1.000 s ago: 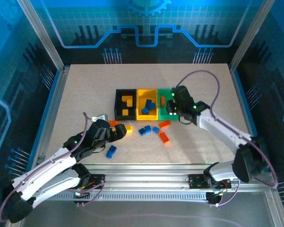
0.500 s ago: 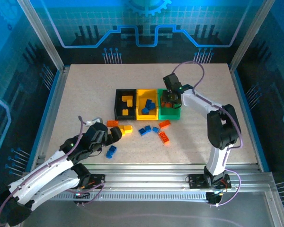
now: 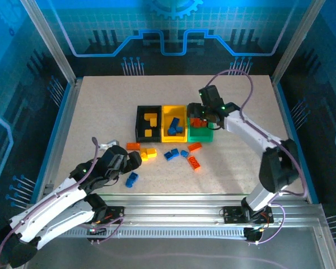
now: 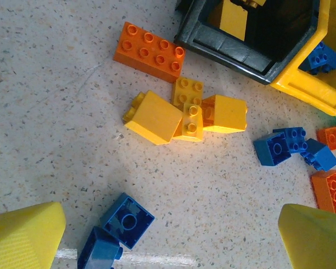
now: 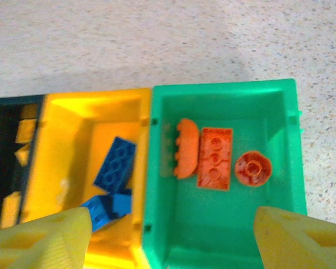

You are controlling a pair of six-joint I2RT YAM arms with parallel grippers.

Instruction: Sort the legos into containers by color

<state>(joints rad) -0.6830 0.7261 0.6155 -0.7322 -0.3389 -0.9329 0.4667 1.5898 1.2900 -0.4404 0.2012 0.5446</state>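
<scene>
Close to the desk's near edge, the left tool is held wide apart and empty over loose legos: a blue pair, a yellow cluster and an orange brick beside the black bin. Farther back, the right tool has been brought from the bins' front to above the green bin. Its fingers are spread with nothing gripped, and three orange pieces lie inside, so another piece is judged sorted.

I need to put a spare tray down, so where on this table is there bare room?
Bare: the table's far strip behind the bins, and the stretch left of the black bin. The patch right of the green bin is bare too, under the right arm. Crowded: in front of the bins, where loose legos lie scattered.
</scene>
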